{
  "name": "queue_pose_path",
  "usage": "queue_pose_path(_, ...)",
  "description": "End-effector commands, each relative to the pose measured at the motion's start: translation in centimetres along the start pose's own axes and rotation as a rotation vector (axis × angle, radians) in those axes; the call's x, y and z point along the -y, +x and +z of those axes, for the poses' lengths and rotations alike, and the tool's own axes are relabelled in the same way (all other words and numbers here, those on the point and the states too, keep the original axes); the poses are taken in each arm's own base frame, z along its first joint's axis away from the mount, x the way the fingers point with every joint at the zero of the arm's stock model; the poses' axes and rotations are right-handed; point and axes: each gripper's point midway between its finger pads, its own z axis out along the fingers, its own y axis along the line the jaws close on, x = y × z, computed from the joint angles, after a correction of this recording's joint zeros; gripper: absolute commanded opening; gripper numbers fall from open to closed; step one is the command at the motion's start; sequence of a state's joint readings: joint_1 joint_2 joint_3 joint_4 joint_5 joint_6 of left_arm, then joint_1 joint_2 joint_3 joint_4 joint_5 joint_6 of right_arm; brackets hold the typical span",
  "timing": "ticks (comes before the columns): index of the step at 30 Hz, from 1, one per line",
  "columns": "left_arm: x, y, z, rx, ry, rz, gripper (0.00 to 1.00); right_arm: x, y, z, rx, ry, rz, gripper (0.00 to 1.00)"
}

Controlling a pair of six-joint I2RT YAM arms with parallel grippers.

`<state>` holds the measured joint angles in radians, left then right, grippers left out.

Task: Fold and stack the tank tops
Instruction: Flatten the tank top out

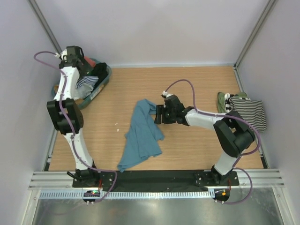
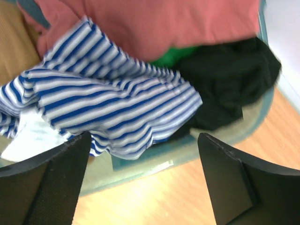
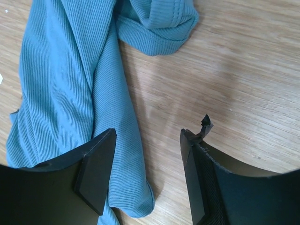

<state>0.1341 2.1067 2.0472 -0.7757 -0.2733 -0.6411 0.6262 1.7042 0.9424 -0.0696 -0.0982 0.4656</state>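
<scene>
Pale wooden table (image 1: 197, 145) enclosed by plain white walls (image 1: 164, 28), seen from above. At the near edge, a black rail (image 1: 154, 177) carries the bases of two white and black robot arms.

Just beyond the rail, near the middle of the table, a teal blue tank top (image 1: 140, 136) lies loosely crumpled in a long slanting shape, its upper end bunched. The right gripper (image 3: 147, 136) hovers low by that upper end, on the cloth's right edge. Its fingers are spread apart and pinch nothing. In the right wrist view, one finger sits over the edge of the ribbed teal cloth and the other over bare wood.

Further back on the right side of the table, a black-and-white striped tank top (image 1: 251, 112) lies folded. An olive green tank top (image 1: 221, 101) peeks out at its left side, touching it.

At the far left corner sits a round teal basket (image 1: 104, 84) holding a heap of clothes. The left arm reaches up over it. The left gripper (image 2: 144, 140) hangs above the basket with its fingers spread wide and nothing between them. Below it, in the left wrist view, lie a blue-and-white striped top (image 2: 103, 103), a coral top (image 2: 159, 23) further back, a black garment (image 2: 229, 84) to the right, and a sliver of bright green cloth (image 2: 171, 56) between them.
</scene>
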Motion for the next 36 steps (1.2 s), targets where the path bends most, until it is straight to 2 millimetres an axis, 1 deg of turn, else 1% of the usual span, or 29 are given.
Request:
queue_pose_path(1,1.8,-1.7,-6.7,0.105,0.063,0.041,0.97,-0.2,-3.2,0.0,0.080,0.054,-0.021,0.63)
queue_pose_path(2,1.8,-2.3,-8.5,0.138,0.072,0.041,0.97,-0.1,-3.3,0.2,0.075,0.063,-0.013,0.62)
queue_pose_path(3,1.7,-2.0,-8.9,0.142,0.070,0.052,0.97,0.5,-3.8,0.3,0.092,0.106,-0.009,0.62)
queue_pose_path(4,2.0,-0.9,-9.5,0.133,0.072,0.086,0.97,0.3,-4.7,0.4,0.104,0.114,-0.006,0.61)
queue_pose_path(5,2.0,-0.5,-10.0,0.132,0.074,0.102,0.97,0.7,-4.5,1.0,0.091,0.131,-0.003,0.59)
queue_pose_path(6,1.8,-0.8,-11.2,0.150,0.079,0.101,0.97,0.7,-4.8,1.3,0.090,0.136,-0.003,0.59)
queue_pose_path(7,2.7,1.0,-11.7,0.127,0.096,0.136,0.97,0.3,-5.7,1.5,0.100,0.136,-0.004,0.58)
queue_pose_path(8,2.9,1.7,-12.2,0.122,0.103,0.156,0.97,0.6,-5.5,2.2,0.085,0.152,-0.005,0.57)
queue_pose_path(9,3.0,1.7,-13.4,0.142,0.107,0.162,0.97,0.3,-6.5,2.4,0.096,0.159,0.004,0.57)
queue_pose_path(10,3.6,3.3,-13.8,0.130,0.115,0.198,0.97,0.3,-6.8,2.8,0.097,0.168,0.003,0.57)
queue_pose_path(12,4.0,4.3,-14.8,0.133,0.123,0.230,0.97,1.0,-6.8,4.0,0.085,0.206,0.005,0.57)
queue_pose_path(13,4.7,5.6,-15.6,0.118,0.149,0.253,0.97,0.5,-7.9,4.1,0.089,0.205,0.003,0.57)
queue_pose_path(15,5.4,7.0,-16.3,0.103,0.176,0.285,0.96,1.5,-7.7,5.3,0.061,0.262,0.004,0.49)
queue_pose_path(16,6.0,8.2,-16.8,0.097,0.185,0.313,0.96,1.7,-8.3,5.1,0.058,0.296,0.007,0.46)
queue_pose_path(18,6.4,9.5,-17.4,0.078,0.197,0.348,0.96,2.0,-8.9,4.9,0.065,0.320,0.000,0.14)
queue_pose_path(19,7.1,11.0,-17.8,0.060,0.216,0.379,0.96,2.1,-9.2,4.4,0.070,0.327,-0.002,0.01)
queue_pose_path(20,7.5,11.9,-18.1,0.047,0.234,0.395,0.96,2.2,-9.6,3.8,0.085,0.336,-0.004,0.01)
queue_pose_path(21,8.5,13.4,-18.7,0.031,0.269,0.423,0.96,2.5,-10.5,2.2,0.128,0.358,-0.002,0.01)
queue_pose_path(24,10.2,17.0,-19.0,-0.031,0.344,0.472,0.96,3.3,-12.0,-1.2,0.214,0.405,0.009,0.01)
queue_pose_path(25,10.9,18.8,-19.1,-0.055,0.368,0.501,0.96,3.2,-12.6,-3.2,0.259,0.401,0.015,0.01)
queue_pose_path(27,12.3,21.3,-18.8,-0.102,0.416,0.521,0.95,3.1,-13.0,-4.9,0.298,0.396,0.014,0.01)
queue_pose_path(28,13.1,22.5,-19.3,-0.118,0.445,0.541,0.95,2.8,-13.4,-6.5,0.327,0.380,0.019,0.01)
queue_pose_path(30,14.0,24.5,-19.0,-0.144,0.462,0.567,0.94,2.6,-13.6,-7.6,0.346,0.368,0.010,0.01)
queue_pose_path(31,14.3,25.8,-19.4,-0.154,0.479,0.590,0.94,2.6,-13.7,-8.2,0.350,0.368,0.010,0.01)
queue_pose_path(32,14.9,26.3,-19.7,-0.145,0.501,0.591,0.93,2.5,-14.0,-9.2,0.364,0.360,0.013,0.01)
queue_pose_path(33,15.1,26.8,-20.2,-0.144,0.523,0.590,0.93,2.2,-14.3,-9.7,0.372,0.345,0.009,0.01)
queue_pose_path(34,14.5,28.4,-20.3,-0.164,0.533,0.612,0.93,1.9,-14.5,-10.2,0.373,0.339,-0.003,0.01)
queue_pose_path(35,15.0,28.6,-20.7,-0.149,0.568,0.595,0.92,1.7,-14.8,-10.8,0.382,0.329,-0.004,0.01)
queue_pose_path(36,14.8,29.2,-20.9,-0.158,0.584,0.589,0.92,1.3,-15.3,-11.8,0.403,0.318,-0.006,0.01)
